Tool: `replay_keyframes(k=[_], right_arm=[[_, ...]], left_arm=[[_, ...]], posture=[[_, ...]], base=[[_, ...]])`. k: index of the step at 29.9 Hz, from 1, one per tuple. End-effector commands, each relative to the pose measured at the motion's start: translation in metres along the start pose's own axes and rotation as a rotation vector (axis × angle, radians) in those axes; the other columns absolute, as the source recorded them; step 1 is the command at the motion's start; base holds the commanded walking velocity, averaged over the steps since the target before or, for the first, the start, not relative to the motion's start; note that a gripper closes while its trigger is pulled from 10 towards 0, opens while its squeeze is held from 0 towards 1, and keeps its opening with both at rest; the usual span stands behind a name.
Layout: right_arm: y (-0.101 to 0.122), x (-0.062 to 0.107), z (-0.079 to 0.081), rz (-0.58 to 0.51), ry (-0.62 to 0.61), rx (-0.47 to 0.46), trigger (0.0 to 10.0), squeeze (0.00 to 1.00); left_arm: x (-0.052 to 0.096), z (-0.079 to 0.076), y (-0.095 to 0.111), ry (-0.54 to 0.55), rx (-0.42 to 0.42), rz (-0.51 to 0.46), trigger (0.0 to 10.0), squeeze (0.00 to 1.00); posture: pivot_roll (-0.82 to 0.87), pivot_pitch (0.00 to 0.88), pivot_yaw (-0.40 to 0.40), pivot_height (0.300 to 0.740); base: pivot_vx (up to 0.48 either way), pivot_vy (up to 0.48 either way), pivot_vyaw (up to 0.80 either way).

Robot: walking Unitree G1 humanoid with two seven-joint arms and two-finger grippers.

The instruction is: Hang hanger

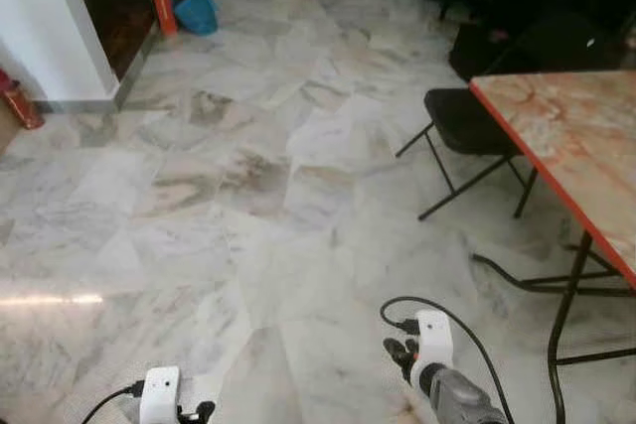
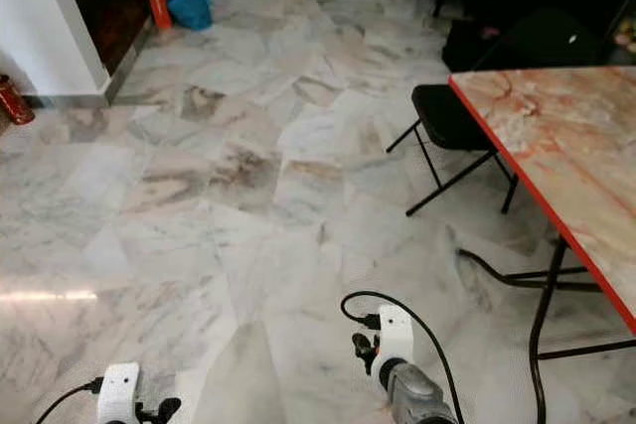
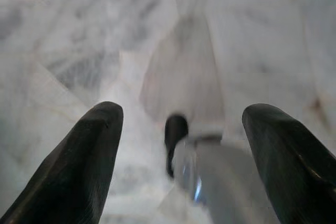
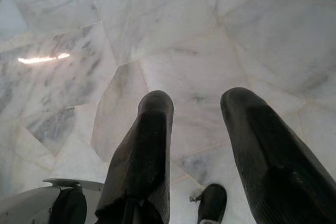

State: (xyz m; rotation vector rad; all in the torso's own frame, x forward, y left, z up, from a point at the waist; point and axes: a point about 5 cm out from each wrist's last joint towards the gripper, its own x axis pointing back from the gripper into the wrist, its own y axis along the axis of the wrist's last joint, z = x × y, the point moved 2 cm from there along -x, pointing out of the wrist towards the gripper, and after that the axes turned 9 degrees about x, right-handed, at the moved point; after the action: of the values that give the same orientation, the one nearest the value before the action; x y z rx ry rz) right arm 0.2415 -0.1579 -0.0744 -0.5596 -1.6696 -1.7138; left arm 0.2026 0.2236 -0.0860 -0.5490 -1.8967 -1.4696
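Hanger unlocated; both grippers [image 3: 178, 145] [image 4: 197, 145] spread wide, holding nothing. Keep arms low, scan past table [image 1: 566, 136] & chair [image 1: 462, 121].

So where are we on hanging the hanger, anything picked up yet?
Nothing looks done yet. Both pincers are open and empty: the left pincer and the right pincer point down at bare marble floor. Ahead are an orange-edged table and a black folding chair. Still left: finding the hanger, grasping it and hanging it.
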Motion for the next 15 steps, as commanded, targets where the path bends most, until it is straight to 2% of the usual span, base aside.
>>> replay_keyframes(k=[1, 3, 7, 12, 15], right_arm=[[-0.002, 0.002, -0.004, -0.006, -0.009, 0.001, 10.0, 0.00], [-0.004, 0.003, -0.008, 0.002, -0.016, 0.006, 10.0, 0.00], [-0.009, 0.005, -0.012, 0.013, -0.024, 0.010, 10.0, 0.00], [-0.018, 0.007, -0.009, 0.029, -0.017, 0.010, 10.0, 0.00], [-0.022, 0.008, -0.010, 0.035, -0.048, -0.010, 10.0, 0.00]], left_arm=[[-0.002, -0.004, 0.005, 0.015, 0.022, -0.018, 10.0, 0.00], [-0.004, -0.008, 0.008, 0.017, 0.020, -0.027, 10.0, 0.00], [-0.006, -0.014, 0.012, -0.008, -0.051, -0.031, 10.0, 0.00], [-0.007, -0.021, 0.013, -0.048, -0.071, -0.023, 10.0, 0.00], [-0.007, -0.025, 0.011, -0.060, -0.125, -0.001, 10.0, 0.00]], posture=[[0.01, 0.000, -0.048, 0.740], [0.01, 0.000, -0.042, 0.740], [0.01, 0.000, -0.035, 0.740], [0.00, 0.000, -0.025, 0.740], [-0.02, 0.000, -0.014, 0.740]], base=[[0.000, 0.000, 0.00], [0.000, 0.000, 0.00], [0.000, 0.000, 0.00], [0.000, 0.000, 0.00], [0.000, 0.000, 0.00]])
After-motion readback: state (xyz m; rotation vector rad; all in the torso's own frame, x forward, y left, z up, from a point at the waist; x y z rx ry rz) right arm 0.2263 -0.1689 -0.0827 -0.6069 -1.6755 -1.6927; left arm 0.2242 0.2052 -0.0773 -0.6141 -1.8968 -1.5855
